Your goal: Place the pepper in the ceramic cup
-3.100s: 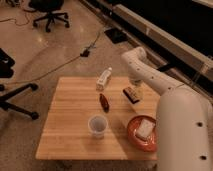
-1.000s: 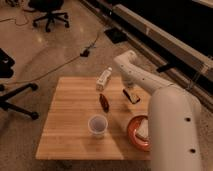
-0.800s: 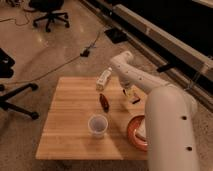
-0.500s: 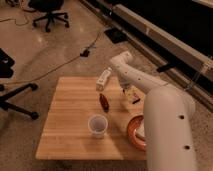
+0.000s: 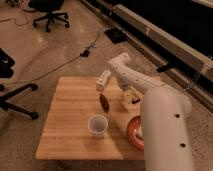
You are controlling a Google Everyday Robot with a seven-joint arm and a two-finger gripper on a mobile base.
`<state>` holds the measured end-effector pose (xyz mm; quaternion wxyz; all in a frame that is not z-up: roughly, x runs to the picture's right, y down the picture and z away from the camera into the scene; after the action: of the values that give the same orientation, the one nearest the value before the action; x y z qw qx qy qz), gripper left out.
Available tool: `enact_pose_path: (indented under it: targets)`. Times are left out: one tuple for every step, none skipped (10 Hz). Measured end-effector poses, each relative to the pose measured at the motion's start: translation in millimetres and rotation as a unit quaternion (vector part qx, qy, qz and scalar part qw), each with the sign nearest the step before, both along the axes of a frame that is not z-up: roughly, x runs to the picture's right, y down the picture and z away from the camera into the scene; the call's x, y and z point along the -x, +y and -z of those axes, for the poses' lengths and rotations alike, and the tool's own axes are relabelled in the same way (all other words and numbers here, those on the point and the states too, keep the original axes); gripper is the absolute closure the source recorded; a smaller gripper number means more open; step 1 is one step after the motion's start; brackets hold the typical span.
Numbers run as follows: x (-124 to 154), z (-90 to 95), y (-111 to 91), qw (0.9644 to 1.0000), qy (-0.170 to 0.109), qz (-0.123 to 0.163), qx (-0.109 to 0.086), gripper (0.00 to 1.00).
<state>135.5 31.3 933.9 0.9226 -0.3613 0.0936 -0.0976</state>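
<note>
Though I cannot tell if the gripper [image 5: 125, 91] over the wooden table [image 5: 65, 115] holds anything, the slim dark red pepper [image 5: 104, 101] lies just left of it, lengthwise toward the pale round ceramic cup [image 5: 98, 125].

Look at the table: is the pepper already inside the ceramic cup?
No, the pepper lies on the wooden table behind the ceramic cup, apart from it, with the gripper just to its right.

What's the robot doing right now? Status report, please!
Gripper over table, beside pepper, not holding it. Pepper lies on table, behind ceramic cup. Nearby: white bottle, just behind pepper.
</note>
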Motion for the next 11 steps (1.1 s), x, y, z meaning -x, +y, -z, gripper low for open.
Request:
enact_pose_path:
  targets:
    - [1.7,-1.7,0.2,1.0,0.0,0.0,0.0,0.4]
    - [2.2,-3.4,0.1,1.0,0.001,0.0,0.0,0.4]
    - [1.2,-5.6,1.4,1.0,0.002,-0.001,0.001,0.4]
    - [2.7,-7.4,2.9,1.0,0.002,0.0,0.002,0.41]
    - [5.7,-7.1,3.6,1.0,0.0,0.002,0.003,0.48]
    - [8.6,-4.6,2.4,1.0,0.0,0.003,0.002,0.6]
    - [9.2,-3.5,2.0,1.0,0.0,0.004,0.002,0.67]
    - [8.9,-2.5,1.8,1.0,0.001,0.003,0.002,0.75]
    - [10.2,-4.6,1.3,1.0,0.0,0.001,0.002,0.79]
    - [11.4,-9.1,4.1,1.0,-0.001,0.004,0.002,0.78]
    - [12.4,-9.1,5.5,1.0,-0.001,0.005,0.002,0.82]
